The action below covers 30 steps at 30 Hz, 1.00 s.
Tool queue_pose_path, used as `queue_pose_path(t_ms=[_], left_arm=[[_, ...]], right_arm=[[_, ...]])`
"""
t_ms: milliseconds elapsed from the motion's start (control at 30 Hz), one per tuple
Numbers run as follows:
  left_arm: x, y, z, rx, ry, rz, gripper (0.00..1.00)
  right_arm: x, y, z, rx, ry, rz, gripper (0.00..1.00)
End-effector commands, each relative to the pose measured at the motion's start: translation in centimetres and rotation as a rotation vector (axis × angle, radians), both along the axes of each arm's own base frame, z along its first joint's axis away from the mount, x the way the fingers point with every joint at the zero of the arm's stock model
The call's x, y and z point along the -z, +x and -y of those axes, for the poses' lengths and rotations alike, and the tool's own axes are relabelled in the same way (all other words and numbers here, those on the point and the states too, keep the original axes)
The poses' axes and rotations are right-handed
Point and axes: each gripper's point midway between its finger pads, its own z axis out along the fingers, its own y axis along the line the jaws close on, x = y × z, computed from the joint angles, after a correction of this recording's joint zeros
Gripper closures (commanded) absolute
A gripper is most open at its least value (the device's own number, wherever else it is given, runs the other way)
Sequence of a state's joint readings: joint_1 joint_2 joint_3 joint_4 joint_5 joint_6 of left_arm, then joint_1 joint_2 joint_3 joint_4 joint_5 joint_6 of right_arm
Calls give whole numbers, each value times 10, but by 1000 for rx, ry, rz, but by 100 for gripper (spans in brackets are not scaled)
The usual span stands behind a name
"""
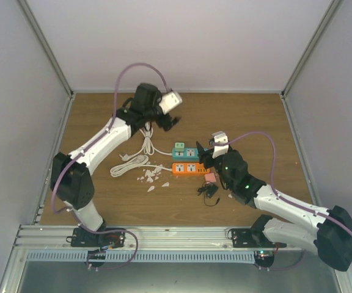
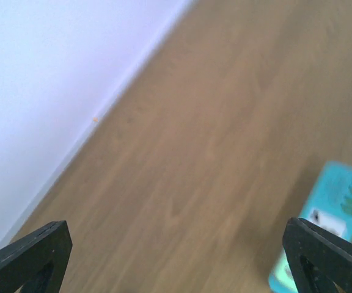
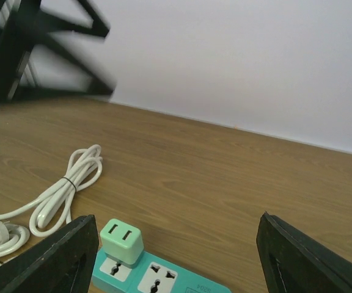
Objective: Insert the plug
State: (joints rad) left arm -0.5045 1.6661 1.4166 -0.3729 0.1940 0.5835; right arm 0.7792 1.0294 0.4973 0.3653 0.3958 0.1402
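Reference item: the teal power strip (image 1: 186, 151), lying flat near the middle of the wooden table (image 1: 249, 116). The green plug (image 3: 121, 237) stands upright on the top face of the teal power strip, at the end on the left arm's side, with two slots showing in its upper face. An orange power strip (image 1: 187, 168) lies parallel to the teal power strip, just beside it on the side toward the arm bases. A white cord (image 1: 133, 162), partly looped and partly tied in a bundle, lies on the table off the teal power strip's green-plug end, joined to it. Small white scraps (image 1: 151, 178) lie near that same end, toward the arm bases. A small pink item (image 1: 210, 177) lies just past the orange power strip on the side away from the teal one, and a black cord (image 1: 208, 193) lies just beyond that, nearer the arm bases. The right gripper (image 3: 177, 220) is poised over the teal power strip's end on the right arm's side and looks across the strip; its fingers are spread wide with nothing between them. The left gripper (image 2: 176, 232) is raised well beyond the teal power strip toward the back wall, on the left arm's side; its fingers are likewise spread wide and hold nothing.
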Motion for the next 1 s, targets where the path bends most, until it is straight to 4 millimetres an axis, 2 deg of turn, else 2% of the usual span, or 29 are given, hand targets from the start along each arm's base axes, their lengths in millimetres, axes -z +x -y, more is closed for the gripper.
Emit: queue_pose_path(t_ms=[0, 67, 167, 267, 400, 567, 733, 967], left_arm=[[-24, 49, -8, -272, -293, -262, 14], [-8, 50, 1, -283, -269, -286, 41], [3, 52, 5, -356, -284, -296, 99], [6, 50, 3, -432, -359, -314, 100], [8, 34, -3, -507, -488, -262, 100], [34, 8, -15, -607, -524, -182, 100], [46, -19, 2, -574, -534, -149, 100], [50, -21, 22, -589, -527, -87, 100]], right_arm=[[-9, 5, 2, 25, 18, 11, 26], [-8, 5, 2, 29, 17, 10, 26], [-6, 6, 2, 31, 12, 7, 26], [-5, 7, 1, 28, 9, 2, 26], [-2, 7, 0, 29, 5, -6, 26], [-3, 9, 15, 105, 19, -3, 25], [-8, 9, 25, 152, 42, 9, 25], [-6, 10, 25, 160, 33, 6, 25]])
